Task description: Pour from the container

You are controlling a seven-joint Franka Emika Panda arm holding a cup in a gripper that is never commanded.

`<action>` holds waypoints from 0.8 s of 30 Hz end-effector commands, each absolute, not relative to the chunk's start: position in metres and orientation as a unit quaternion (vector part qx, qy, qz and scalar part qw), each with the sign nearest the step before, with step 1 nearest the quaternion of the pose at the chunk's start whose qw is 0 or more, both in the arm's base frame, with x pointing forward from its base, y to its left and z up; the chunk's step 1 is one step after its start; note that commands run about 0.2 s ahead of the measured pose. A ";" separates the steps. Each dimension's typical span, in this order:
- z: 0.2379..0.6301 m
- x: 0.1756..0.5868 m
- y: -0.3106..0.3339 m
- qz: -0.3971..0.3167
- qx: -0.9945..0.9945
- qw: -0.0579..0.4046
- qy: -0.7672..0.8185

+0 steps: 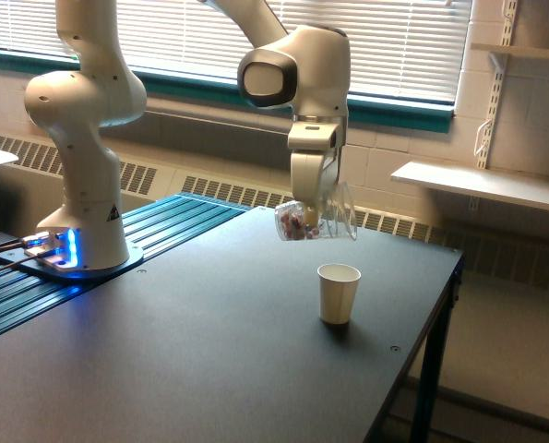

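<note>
- The end effector [313, 210] hangs from the white arm's wrist, pointing down above the far half of the tabletop [209, 351], and it is closed around the clear plastic cup [316, 221].
- The clear plastic cup is held in the air, tipped well over onto its side. Its bottom points toward the exterior view's left and its wider mouth toward the exterior view's right.
- Small dark reddish and pale pieces [297, 226] sit bunched in the cup's bottom end, seen through the wall.
- The cup does not touch the tabletop. It hangs above and a little to the exterior view's left of the off-white paper cup [338, 293].
- The paper cup stands upright on the dark tabletop, mouth open, near the edge on the exterior view's right. Its inside cannot be made out from this angle.
- The arm's white base column [88, 166] rises at the exterior view's left from a mount lit blue, set on a strip of teal ribbed panel [117, 277] beside the tabletop.
- Behind the arm runs a window with closed white blinds [394, 37] over a teal sill, with heater grilles below it.
- A pale wall shelf [482, 185] juts out at the exterior view's right, well beyond the tabletop.
</note>
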State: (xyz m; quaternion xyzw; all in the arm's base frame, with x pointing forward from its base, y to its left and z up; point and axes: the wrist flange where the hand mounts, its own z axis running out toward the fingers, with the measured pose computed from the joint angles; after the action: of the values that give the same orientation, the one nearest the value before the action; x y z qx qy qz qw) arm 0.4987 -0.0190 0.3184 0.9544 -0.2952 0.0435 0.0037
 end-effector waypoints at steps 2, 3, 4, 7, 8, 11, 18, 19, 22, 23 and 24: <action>0.312 0.495 -0.020 0.026 0.949 0.004 -0.314; 0.310 0.494 -0.018 0.024 0.950 0.008 -0.310; 0.308 0.494 -0.016 0.023 0.952 0.011 -0.306; 0.305 0.493 -0.016 0.020 0.952 0.012 -0.306; 0.296 0.488 -0.011 0.001 0.952 0.012 -0.305; 0.285 0.482 -0.005 -0.018 0.952 0.007 -0.305; 0.276 0.479 0.005 -0.053 0.948 -0.009 -0.314; 0.276 0.479 0.006 -0.055 0.948 -0.008 -0.315; 0.276 0.480 0.008 -0.059 0.947 -0.011 -0.316; 0.277 0.480 0.008 -0.060 0.946 -0.011 -0.317; 0.277 0.480 0.008 -0.061 0.946 -0.012 -0.319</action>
State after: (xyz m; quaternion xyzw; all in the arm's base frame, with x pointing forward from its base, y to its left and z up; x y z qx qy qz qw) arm 0.4772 0.0011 0.2709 0.9443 -0.3237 -0.0587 -0.0072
